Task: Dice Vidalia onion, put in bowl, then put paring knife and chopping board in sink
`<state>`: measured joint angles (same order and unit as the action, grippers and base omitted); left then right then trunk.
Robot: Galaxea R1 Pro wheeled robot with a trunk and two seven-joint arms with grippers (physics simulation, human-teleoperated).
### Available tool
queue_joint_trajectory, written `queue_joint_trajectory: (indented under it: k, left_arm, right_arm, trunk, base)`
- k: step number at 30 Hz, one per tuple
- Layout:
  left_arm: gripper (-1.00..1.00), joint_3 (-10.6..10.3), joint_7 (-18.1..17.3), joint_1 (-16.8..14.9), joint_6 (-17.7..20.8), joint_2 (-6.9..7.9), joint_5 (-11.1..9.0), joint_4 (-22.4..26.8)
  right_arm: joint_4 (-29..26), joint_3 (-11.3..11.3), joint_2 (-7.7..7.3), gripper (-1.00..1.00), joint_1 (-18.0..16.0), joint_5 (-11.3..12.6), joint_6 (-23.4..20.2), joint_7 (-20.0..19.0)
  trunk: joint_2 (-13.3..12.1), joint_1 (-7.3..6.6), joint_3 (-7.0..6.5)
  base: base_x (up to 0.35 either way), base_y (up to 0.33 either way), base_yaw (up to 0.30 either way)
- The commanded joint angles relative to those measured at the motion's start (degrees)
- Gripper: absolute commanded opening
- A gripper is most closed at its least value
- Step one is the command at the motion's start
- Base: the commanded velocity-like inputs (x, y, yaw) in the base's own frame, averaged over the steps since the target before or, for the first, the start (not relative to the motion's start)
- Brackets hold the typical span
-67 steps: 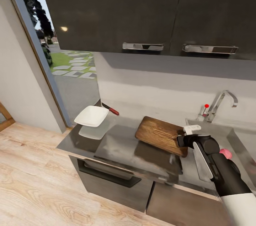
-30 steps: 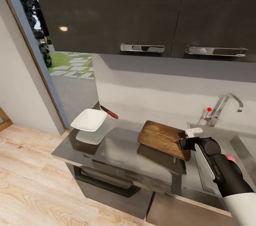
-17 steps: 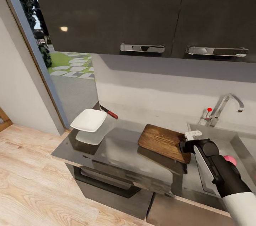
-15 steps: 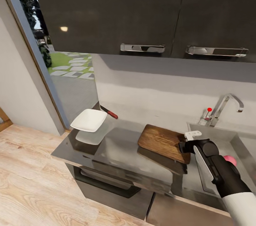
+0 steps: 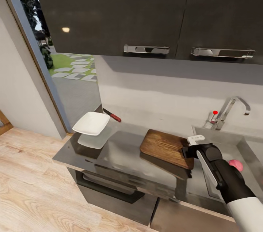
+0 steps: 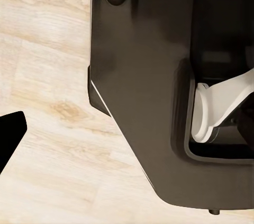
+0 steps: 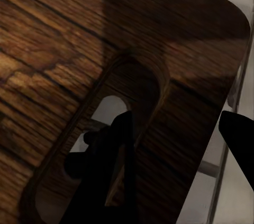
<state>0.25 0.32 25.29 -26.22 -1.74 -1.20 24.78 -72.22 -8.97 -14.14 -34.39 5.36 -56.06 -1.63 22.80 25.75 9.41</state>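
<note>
Jaws of the right gripper (image 5: 190,144) sit at the slot-handle end of the board (image 5: 165,147), lower right of centre in the head view. In the right wrist view one dark finger (image 7: 108,173) passes through the slot (image 7: 114,128) and the other shows at the frame's right edge, beyond the board's rim, so the jaws straddle that end; whether they are clamped on it cannot be told. The left gripper's fingers are barely seen over wooden floor, state unknown.

The board is between the bowl (image 5: 91,122) at centre left and the sink (image 5: 233,144) at right, its handle end beside the basin. The knife (image 5: 112,115) lies just behind the bowl. A pink object (image 5: 235,165), perhaps the onion, shows in the sink behind the arm.

Handling, as judged: the board is rigid, flat and fairly heavy, with a smooth face; gripped at one end it would lever downward. The slot bar offers the surest hold.
</note>
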Motion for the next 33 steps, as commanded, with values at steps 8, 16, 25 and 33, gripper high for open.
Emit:
queue_joint_trajectory:
  k: [8, 16, 25, 33]
  left_arm:
    - [1.00, 0.02, 0.03, 0.02, -0.06, -0.02, -0.12, 0.10]
    - [1.00, 0.02, 0.03, 0.02, -0.06, -0.02, -0.12, 0.10]
    - [1.00, 0.02, 0.03, 0.02, -0.07, -0.02, -0.12, 0.10]
    - [1.00, 0.02, 0.03, 0.02, -0.06, -0.02, -0.12, 0.10]
  right_arm:
    - [0.38, -0.38, -0.04, -1.00, -0.06, 0.37, -0.17, 0.15]
    - [1.53, -0.37, -0.08, -1.00, -0.06, 0.44, -0.10, -2.12]
    - [1.57, -0.35, -0.10, -1.00, -0.06, 0.43, -0.10, -3.49]
    - [2.59, -0.35, -0.10, -1.00, -0.06, 0.44, -0.10, -3.63]
  trunk:
    - [0.12, 0.04, 0.11]
    - [0.12, 0.04, 0.11]
    - [0.12, 0.04, 0.11]
    - [0.12, 0.04, 0.11]
  base:
    - [0.000, 0.000, 0.000]
    - [0.000, 0.000, 0.000]
    - [0.111, 0.000, 0.000]
    - [0.007, 0.000, 0.000]
